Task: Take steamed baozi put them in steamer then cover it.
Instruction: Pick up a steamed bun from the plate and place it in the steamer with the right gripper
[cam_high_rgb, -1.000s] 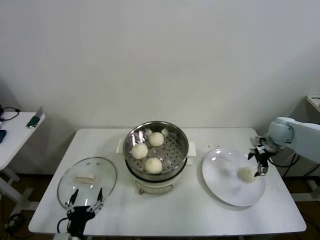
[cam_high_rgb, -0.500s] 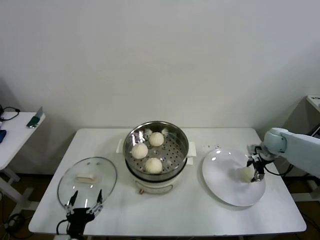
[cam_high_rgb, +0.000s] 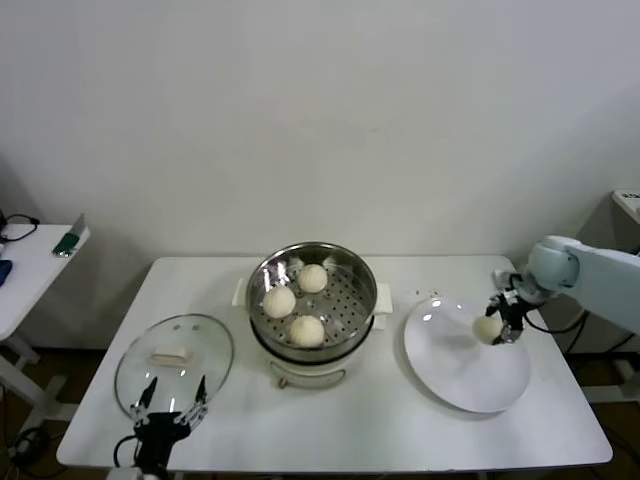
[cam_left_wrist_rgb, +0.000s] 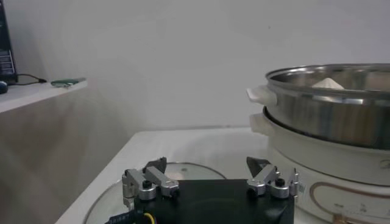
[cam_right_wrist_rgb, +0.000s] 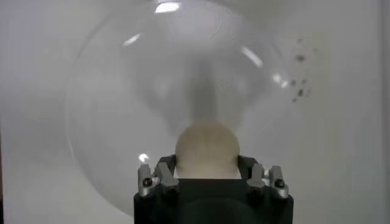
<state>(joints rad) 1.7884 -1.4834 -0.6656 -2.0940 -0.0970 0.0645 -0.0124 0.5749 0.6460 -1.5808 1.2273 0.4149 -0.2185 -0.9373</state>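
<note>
The steel steamer (cam_high_rgb: 355, 295) stands mid-table with three cream-white baozi (cam_high_rgb: 307, 329) on its perforated tray. My right gripper (cam_high_rgb: 498, 328) is shut on the fourth baozi (cam_high_rgb: 487, 328) and holds it just above the white plate (cam_high_rgb: 450, 375); in the right wrist view the bun (cam_right_wrist_rgb: 206, 148) sits between the fingers (cam_right_wrist_rgb: 163, 172). The glass cover (cam_high_rgb: 172, 362) with its white handle lies flat on the table at the left. My left gripper (cam_high_rgb: 169, 406) is open and empty at the front edge, just in front of the cover (cam_left_wrist_rgb: 116, 189).
A side table (cam_high_rgb: 25, 275) with small items stands at the far left. The steamer's wall (cam_left_wrist_rgb: 329, 115) rises close beside my left gripper in the left wrist view. The table's front edge runs close under the cover.
My right gripper closed on the last baozi on the plate and lifted it a little, moving up and left. The left arm has not moved.
</note>
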